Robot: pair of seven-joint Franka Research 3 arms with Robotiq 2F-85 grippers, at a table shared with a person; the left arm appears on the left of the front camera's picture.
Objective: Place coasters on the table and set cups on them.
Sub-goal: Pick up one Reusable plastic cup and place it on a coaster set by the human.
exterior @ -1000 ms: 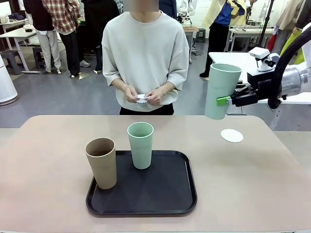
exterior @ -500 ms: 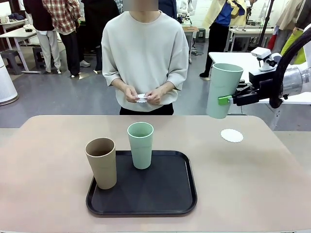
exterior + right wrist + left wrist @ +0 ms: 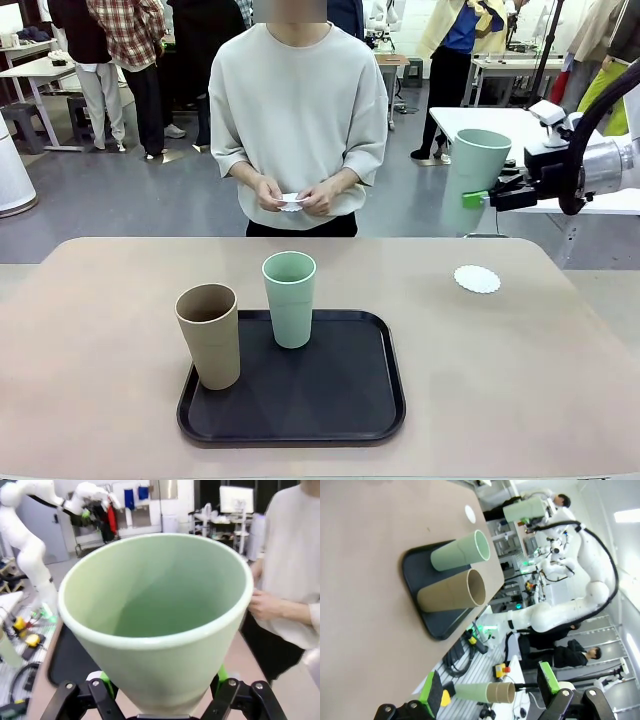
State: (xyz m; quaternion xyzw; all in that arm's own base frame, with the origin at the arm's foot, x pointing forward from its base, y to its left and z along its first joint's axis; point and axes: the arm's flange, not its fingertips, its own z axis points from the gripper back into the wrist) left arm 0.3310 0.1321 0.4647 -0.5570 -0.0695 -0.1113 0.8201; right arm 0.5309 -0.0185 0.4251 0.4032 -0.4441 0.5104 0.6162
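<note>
Mint cup hangs in the air at the desk's far right, upright, mouth up. The R claw pinches it side-on, low on the wall, closed on it w/ a green pad each side. That side grip leaves the base free, so the cup can go straight down onto sth flat. Below it, nearer the camera, one coaster lies flat and bare on the desk, prob. the target. The cup looks a bit beyond it, not squarely over. It's held high, I'd say, to clear the desk edge before the descent.

The other cups stand on the black tray: 2nd mint cup toward the back, tan cup at the left edge. Both are upright and apart, w/ no coasters under them yet.

The person across the desk holds another coaster btwn both hands at waist height, not laid yet. Likely the next one out.

L claw has its fingers spread wide w/ nothing btwn them, off to the side of the tray.
</note>
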